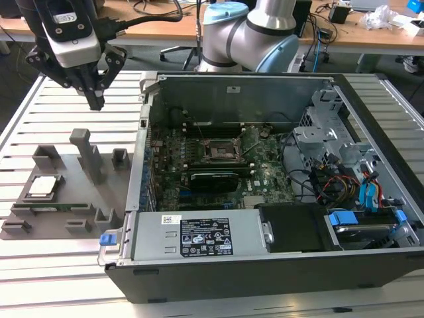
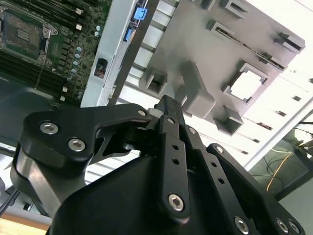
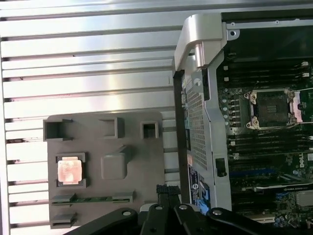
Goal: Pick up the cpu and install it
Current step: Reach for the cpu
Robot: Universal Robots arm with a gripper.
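Slatted metal is forming the counter [image 1: 66,265], which is carrying an open computer case [image 1: 265,281] and, on the exterior view's left, a grey tray [image 1: 73,192]. The end effector [image 1: 98,101] is hanging above the tray's far side, well apart from it, with its fingers pressed together and holding nothing. Inside the case, the socket [image 1: 218,152] is showing its dark centre.

The cpu [image 1: 42,187] is lying flat in a square pocket of the tray, just beside a memory stick [image 1: 50,209]. It is probably going to feel light and stiff, with a smooth metal top that is likely slippery. Its underside is probably delicate. Pinching two opposite edges of the rim is looking safest, keeping it level and squeezing gently.
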